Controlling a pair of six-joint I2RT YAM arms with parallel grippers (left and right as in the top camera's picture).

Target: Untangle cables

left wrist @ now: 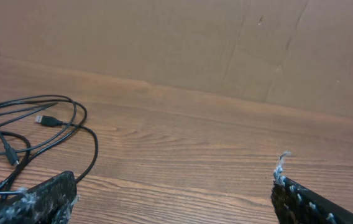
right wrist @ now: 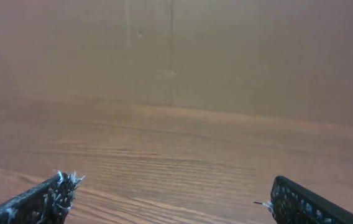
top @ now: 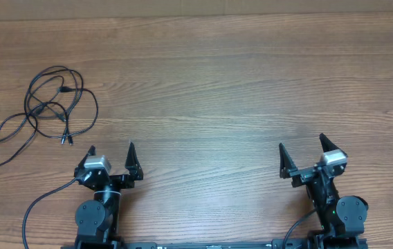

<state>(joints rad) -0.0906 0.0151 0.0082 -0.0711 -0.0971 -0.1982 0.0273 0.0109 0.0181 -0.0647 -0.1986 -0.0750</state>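
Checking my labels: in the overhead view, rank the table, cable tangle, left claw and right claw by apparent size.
1. table
2. cable tangle, by its spread
3. left claw and right claw: look alike, not ranked apart

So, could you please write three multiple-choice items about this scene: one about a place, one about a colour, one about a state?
1. Where do the cables lie on the table?
A. On the robot's left side, beyond the left hand
B. In the middle, between the two arms
C. On the robot's right side

2. What colour are the cables?
A. White
B. Black
C. Red

3. In what state are the left hand and the right hand?
A. Both open and empty
B. Left shut on a cable, right open
C. Both shut

Answers:
1 A: the overhead view shows the cables only at the left, past the left hand.
2 B: they look black against the brown wood.
3 A: in each wrist view the fingers stand wide apart with nothing between them.
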